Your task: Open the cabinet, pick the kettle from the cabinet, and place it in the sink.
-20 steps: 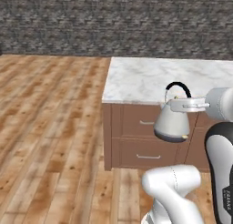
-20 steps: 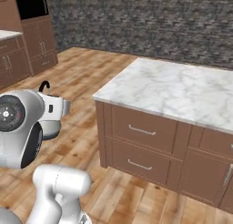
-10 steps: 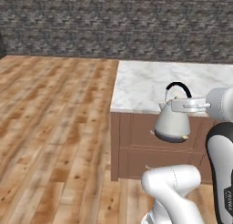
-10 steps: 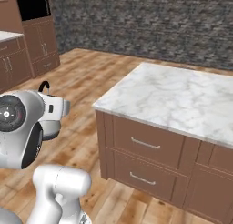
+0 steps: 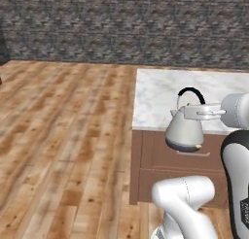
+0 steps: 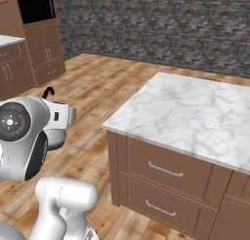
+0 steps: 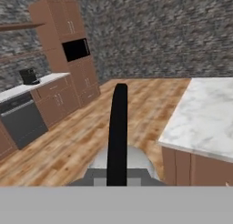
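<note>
You have 1 kettle [image 5: 184,132] and 1 gripper [image 5: 190,111] to watch. The kettle hangs in the air from the gripper, up off the floor, in front of the near left corner of 1 big island counter [image 5: 160,94] with a white marble top. The fingers are pinched tight on the thin black handle [image 5: 190,93], with almost no gap between them.

In the right base view you can count 2 drawers [image 6: 166,171] on the near side of the island, 1 above the other, each with 1 short silver pull.

In the hand view you see 1 tall wood cabinet tower [image 7: 68,50] with 1 dark oven opening [image 7: 76,49] far off to the left, and 1 dark dishwasher front [image 7: 22,120] under a pale counter [image 7: 29,87].

The island's left edge sits just to the right of the kettle. Left of it the wood floor [image 5: 63,131] is wide and bare all the way to the grey stone wall [image 5: 121,26].

The kettle stands upright, wide bottom down and handle arching on top. Its short spout [image 5: 172,113] points left, toward the open floor.
</note>
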Available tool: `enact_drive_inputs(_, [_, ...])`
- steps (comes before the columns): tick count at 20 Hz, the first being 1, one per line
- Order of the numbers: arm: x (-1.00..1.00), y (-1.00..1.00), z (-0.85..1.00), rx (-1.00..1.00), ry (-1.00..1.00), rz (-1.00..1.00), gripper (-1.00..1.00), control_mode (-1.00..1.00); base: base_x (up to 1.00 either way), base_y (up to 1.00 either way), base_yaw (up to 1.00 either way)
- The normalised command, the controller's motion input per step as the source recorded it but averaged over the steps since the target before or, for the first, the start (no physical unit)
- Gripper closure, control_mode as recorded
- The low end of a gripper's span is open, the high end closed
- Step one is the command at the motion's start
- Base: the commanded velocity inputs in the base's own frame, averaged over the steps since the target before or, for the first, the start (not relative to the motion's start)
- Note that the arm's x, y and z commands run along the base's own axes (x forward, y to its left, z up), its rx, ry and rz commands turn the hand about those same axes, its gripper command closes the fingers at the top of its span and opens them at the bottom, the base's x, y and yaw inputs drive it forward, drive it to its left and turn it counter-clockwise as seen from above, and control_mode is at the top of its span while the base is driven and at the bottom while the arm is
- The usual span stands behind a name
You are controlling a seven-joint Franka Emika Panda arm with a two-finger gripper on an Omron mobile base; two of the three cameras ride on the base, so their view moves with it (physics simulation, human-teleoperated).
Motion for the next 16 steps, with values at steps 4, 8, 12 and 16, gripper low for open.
enact_drive_inputs(4, [0.00, 0.00, 0.00, 0.00, 0.00, 0.00, 1.00, 1.00, 0.43, 0.57, 0.00])
enact_drive_inputs(8, [0.00, 0.00, 0.00, 0.00, 0.00, 0.00, 1.00, 1.00, 0.40, 0.59, 0.00])
enact_drive_inputs(12, [0.00, 0.00, 0.00, 0.00, 0.00, 0.00, 1.00, 1.00, 0.40, 0.59, 0.00])
enact_drive_inputs(16, [0.00, 0.00, 0.00, 0.00, 0.00, 0.00, 1.00, 1.00, 0.40, 0.59, 0.00])
